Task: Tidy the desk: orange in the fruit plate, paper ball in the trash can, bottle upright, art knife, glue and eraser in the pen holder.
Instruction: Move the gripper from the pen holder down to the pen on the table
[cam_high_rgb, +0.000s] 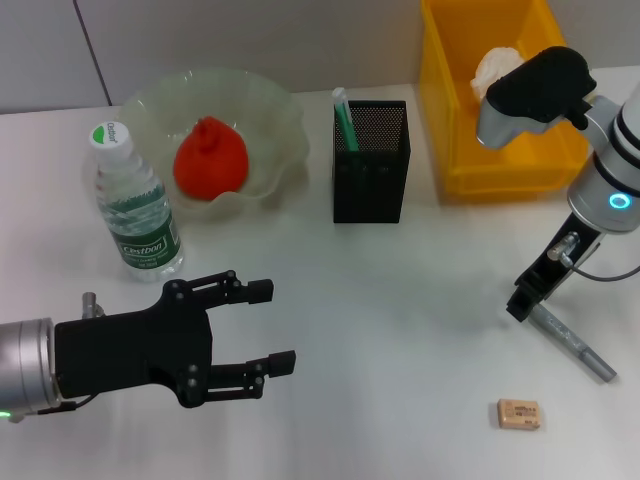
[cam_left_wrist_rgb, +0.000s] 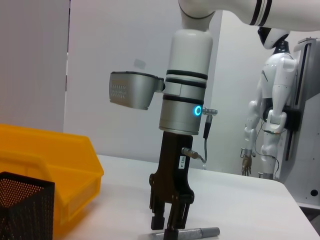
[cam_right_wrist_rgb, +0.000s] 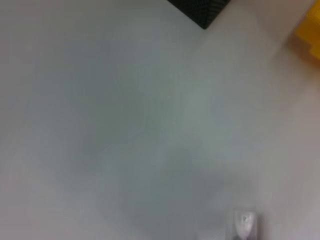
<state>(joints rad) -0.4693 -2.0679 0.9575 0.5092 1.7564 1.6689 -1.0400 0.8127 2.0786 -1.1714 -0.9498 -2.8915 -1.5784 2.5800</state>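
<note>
**Right gripper down at the art knife**

Currently the right gripper is lowered to the white desk at the right side, and its tips are set at the far end of the grey art knife, which lies flat on the surface. From the left wrist view the same gripper is seen standing upright over the knife; the fingers are narrowly parted, with the knife's end at their tips. Whether the knife is actually clamped cannot be told.

The left gripper is held low at the front left, its jaws spread wide and nothing held between them.

The orange is seen inside the fruit plate at the back left. The bottle is stood upright just beside the plate, on its left. The pen holder is placed in the middle at the back, with a green-and-white stick leaning in it. The paper ball is found in the trash can at the back right. The eraser is left flat on the desk at the front right, apart from the knife.
</note>
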